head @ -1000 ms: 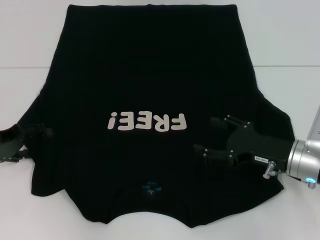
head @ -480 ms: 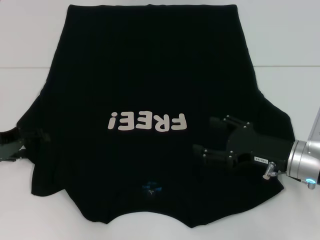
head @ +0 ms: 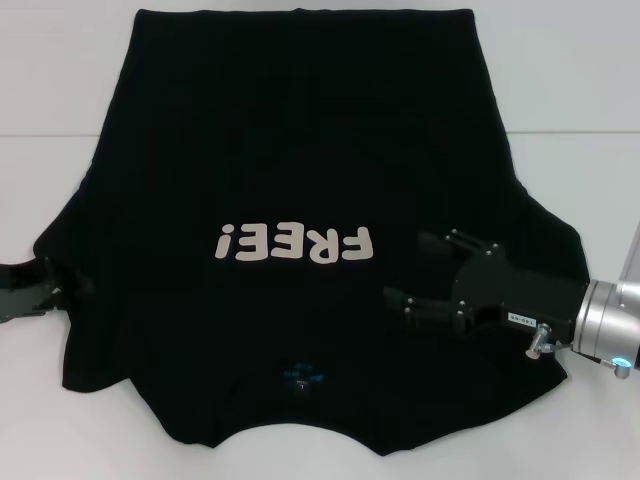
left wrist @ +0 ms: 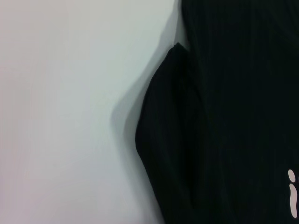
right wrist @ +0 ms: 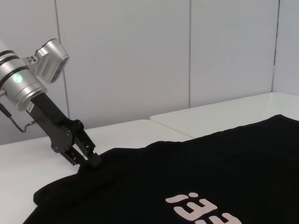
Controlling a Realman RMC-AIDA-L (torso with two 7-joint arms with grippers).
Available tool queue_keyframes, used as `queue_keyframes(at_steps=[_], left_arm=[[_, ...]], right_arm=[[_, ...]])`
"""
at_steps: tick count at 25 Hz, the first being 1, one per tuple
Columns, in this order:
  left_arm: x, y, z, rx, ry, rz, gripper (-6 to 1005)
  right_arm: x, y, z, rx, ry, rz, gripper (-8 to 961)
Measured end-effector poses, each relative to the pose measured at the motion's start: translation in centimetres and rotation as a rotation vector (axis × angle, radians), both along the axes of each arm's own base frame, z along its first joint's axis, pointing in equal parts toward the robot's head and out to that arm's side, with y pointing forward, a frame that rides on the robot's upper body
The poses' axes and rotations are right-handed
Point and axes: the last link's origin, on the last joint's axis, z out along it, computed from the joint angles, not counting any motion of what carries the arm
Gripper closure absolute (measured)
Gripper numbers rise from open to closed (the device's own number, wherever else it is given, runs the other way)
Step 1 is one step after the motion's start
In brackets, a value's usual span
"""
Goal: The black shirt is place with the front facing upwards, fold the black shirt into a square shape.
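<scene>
Across a white table (head: 580, 90) with pale wall panels (right wrist: 140, 56) behind it, the black shirt (head: 300, 130) is lying flat and front-up, its "FREE!" print (head: 294, 243) near the centre and its neck label (head: 302, 377) toward 6 o'clock. At 9 o'clock the left gripper (right wrist: 91, 158) is touching the sleeve edge with its jaws still partly open, though whether any cloth is pinched cannot be told. At 4 o'clock the right gripper (head: 413, 272) is hovering over the shirt's chest, jaws spread.

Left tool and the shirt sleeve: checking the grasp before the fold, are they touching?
Touching. In the right wrist view the left tool has its tips pressed down on the edge of the black shirt at the sleeve, with its jaws still partly open.
</scene>
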Motion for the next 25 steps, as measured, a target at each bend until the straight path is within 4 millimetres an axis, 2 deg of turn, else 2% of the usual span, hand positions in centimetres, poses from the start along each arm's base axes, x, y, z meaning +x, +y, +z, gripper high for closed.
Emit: queue_keyframes(at_steps=[5,14,19,25], left_arm=[[0.0,0.1,0.1,-0.006,0.017,-0.009,687],[-0.1,0.1,0.1,-0.018,0.040,-0.007,918],[-0.2,0.1,0.2,-0.011,0.043,-0.005,995],[-0.6,0.0,1.3,0.011,0.063,-0.008,996]], right_arm=[[-0.3,0.0,-0.1,-0.004,0.007,0.009,8],[-0.3,-0.2,0.0,-0.006,0.022,0.011,8],[-0.3,-0.3,0.0,-0.008,0.026,0.011,8],[-0.2,-0.3,0.1,-0.006,0.028,0.004,8]])
